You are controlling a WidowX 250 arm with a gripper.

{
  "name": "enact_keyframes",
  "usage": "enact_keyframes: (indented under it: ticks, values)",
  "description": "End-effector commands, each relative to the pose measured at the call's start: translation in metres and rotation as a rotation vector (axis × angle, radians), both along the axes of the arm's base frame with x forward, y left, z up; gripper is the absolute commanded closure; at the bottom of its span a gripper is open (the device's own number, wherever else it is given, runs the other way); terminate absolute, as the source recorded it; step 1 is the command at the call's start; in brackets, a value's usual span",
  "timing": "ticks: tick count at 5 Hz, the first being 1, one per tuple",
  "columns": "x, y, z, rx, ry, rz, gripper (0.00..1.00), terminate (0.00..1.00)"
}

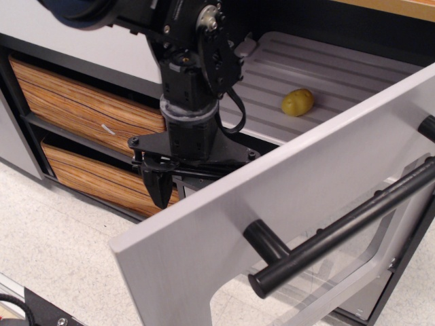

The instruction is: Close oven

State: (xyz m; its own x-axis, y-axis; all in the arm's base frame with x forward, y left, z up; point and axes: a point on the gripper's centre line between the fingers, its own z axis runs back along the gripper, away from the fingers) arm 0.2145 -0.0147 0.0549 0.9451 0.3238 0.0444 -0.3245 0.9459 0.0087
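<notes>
Observation.image: potato [298, 102] inside open oven [224, 224]

Oven door [224, 224] hangs open & fills the lower right, its black bar handle [346, 227] jutting toward the camera. Gripper [161, 180] sits w/ the door's top edge just beside it; orange drawers [81, 109] close on its left. Bare floor [61, 244] below left. Yellow object [298, 102] lies on the ribbed rack [353, 68]; rest of rack bare.

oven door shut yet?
No. The oven door hangs wide open, handle toward the camera, and a yellow object lies on the ribbed rack inside.
</notes>
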Motion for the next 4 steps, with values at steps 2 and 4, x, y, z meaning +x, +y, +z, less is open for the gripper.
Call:
enact_keyframes:
  ticks: [2, 4]
  values:
    - [0.002, -0.009, 0.021, -0.039, -0.042, 0.096, 0.00, 0.00]
    - [0.004, -0.033, 0.077, -0.065, -0.109, 0.240, 0.00, 0.00]
